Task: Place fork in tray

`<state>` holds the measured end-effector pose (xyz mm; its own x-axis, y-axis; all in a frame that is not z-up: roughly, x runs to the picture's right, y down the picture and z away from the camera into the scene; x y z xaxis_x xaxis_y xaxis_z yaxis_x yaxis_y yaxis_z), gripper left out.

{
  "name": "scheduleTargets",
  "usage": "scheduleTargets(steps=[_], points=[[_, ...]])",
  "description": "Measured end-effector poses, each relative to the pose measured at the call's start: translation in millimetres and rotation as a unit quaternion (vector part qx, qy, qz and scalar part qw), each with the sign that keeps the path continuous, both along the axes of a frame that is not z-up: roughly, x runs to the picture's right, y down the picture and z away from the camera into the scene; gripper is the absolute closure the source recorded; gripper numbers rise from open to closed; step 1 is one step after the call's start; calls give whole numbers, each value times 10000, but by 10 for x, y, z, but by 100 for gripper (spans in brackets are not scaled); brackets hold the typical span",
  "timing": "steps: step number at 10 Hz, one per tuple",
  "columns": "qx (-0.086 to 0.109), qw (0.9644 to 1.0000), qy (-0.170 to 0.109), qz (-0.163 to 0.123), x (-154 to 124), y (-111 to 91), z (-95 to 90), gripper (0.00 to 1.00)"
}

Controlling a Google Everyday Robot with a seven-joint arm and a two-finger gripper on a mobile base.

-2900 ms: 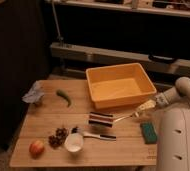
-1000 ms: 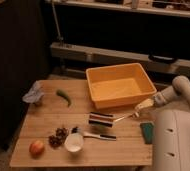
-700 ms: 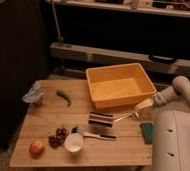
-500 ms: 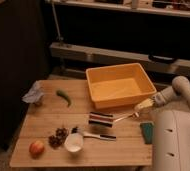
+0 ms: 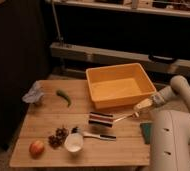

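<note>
Just off the front corner of the orange tray (image 5: 119, 88), the gripper (image 5: 142, 106) hangs low over the wooden table (image 5: 48, 119), its jaws spread wide and gripping nothing. The fork (image 5: 122, 118) lies flat right at its tip, outside the tray, pointing away toward a striped block (image 5: 100, 119).

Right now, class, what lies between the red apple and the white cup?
In the camera view, a dark clump, perhaps grapes, lies between the apple and the cup. The pincer hovers beside the tray, near the fork.
</note>
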<state>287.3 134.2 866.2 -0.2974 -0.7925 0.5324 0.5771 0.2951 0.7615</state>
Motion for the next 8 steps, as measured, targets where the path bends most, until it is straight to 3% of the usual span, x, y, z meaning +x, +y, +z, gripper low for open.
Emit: scheduleTargets(steps=[2, 5, 6, 8], points=[[-3, 10000, 2, -18, -1, 5, 3, 35], [-79, 9999, -6, -75, 1, 48, 10, 65], [-205, 9995, -60, -247, -48, 68, 17, 78], [-308, 9989, -1, -346, -56, 90, 36, 94]])
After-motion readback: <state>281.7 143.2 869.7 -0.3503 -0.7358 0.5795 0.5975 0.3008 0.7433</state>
